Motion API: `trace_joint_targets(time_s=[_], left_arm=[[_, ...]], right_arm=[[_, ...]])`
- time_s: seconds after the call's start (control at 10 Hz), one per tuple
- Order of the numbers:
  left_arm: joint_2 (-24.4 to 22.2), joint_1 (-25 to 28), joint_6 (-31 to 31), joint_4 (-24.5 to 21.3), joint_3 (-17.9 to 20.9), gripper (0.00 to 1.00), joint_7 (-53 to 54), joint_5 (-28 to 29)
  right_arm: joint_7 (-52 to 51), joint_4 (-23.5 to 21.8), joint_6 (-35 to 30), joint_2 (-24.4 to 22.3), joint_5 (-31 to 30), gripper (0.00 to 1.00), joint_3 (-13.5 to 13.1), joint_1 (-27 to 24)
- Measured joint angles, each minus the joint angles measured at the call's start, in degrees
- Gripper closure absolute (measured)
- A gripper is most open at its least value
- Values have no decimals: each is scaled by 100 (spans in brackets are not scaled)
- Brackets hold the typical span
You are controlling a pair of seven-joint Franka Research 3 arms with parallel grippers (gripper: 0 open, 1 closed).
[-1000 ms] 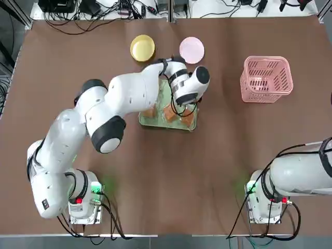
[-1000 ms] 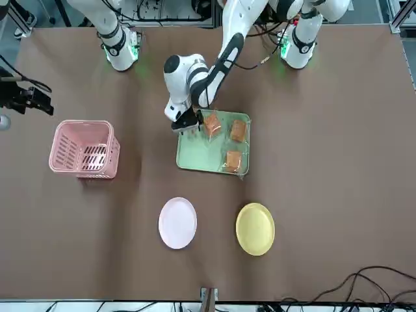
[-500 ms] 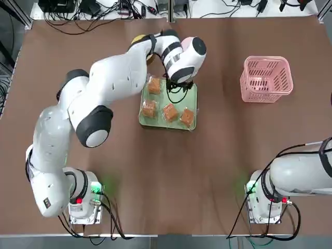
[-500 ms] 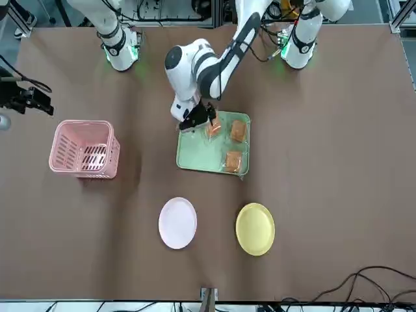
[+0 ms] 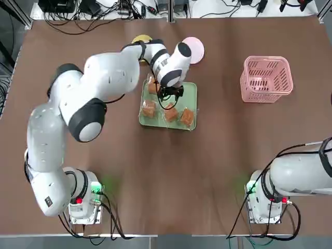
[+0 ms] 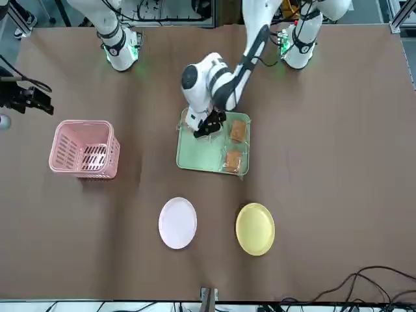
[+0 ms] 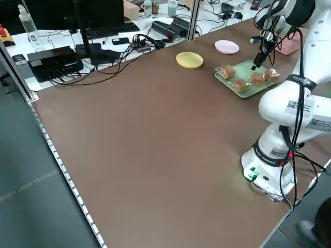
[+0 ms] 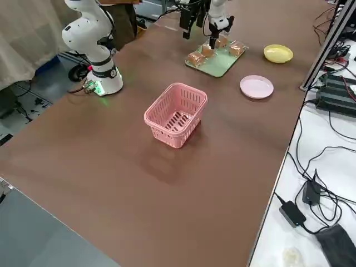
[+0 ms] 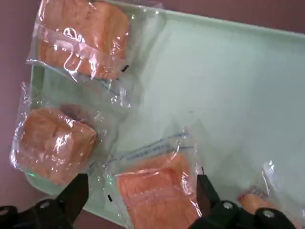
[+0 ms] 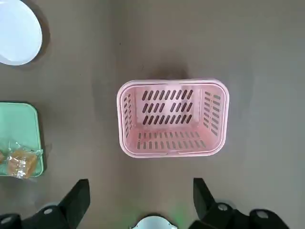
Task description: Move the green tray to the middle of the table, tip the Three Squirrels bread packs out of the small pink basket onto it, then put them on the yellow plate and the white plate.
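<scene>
The green tray sits just above the centre of the top view on the brown worktop, its long side running left to right across the frame. Four bread packs lie flat in it. The left gripper hangs over the tray's upper part, pointing down, jaws apart around nothing. The pink basket stands upright at upper right, empty. The yellow plate and the white plate sit side by side beyond the tray, both bare. The right gripper is parked at lower right, jaws apart.
</scene>
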Motion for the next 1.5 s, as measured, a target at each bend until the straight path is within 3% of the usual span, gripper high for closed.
trace_joint_targets(time_s=[0.2, 0.6, 1.5], left_arm=[[-471, 35, 542, -674, -5, 0, -423, -204], [-570, -95, 2298, -1776, -65, 0, -1722, -208], [-279, -115, 2775, -1863, -56, 0, -1996, -208]], right_arm=[[0, 0, -2, 0, 0, 4, 0, 0], [0, 0, -3, 0, 0, 4, 1, 0], [0, 0, -4, 0, 0, 4, 0, 0]])
